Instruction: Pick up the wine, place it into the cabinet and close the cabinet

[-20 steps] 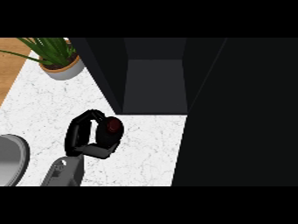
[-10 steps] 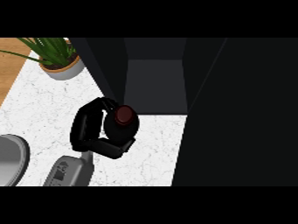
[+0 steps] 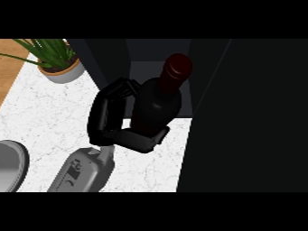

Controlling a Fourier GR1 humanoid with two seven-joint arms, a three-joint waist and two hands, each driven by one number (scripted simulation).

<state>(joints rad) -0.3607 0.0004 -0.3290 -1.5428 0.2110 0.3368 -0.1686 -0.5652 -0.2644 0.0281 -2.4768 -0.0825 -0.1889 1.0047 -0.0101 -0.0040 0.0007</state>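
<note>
Left hand [image 3: 106,119] clamped round tilted wine bottle [image 3: 157,101] near open cabinet [image 3: 143,52]: could knock the neck on the frame if pushed far without levelling.

The white counter [image 3: 43,117] left of the cabinet [image 3: 109,63] was bright and evenly lit by diffuse illumination. The potted plant [image 3: 56,63] left of the cabinet was fully lit. The cabinet interior was dim. The area right of the cabinet was near black, and detail there could not be determined. Faint, soft highlights lay on the wine bottle [image 3: 157,101] in front of the cabinet opening.
</note>
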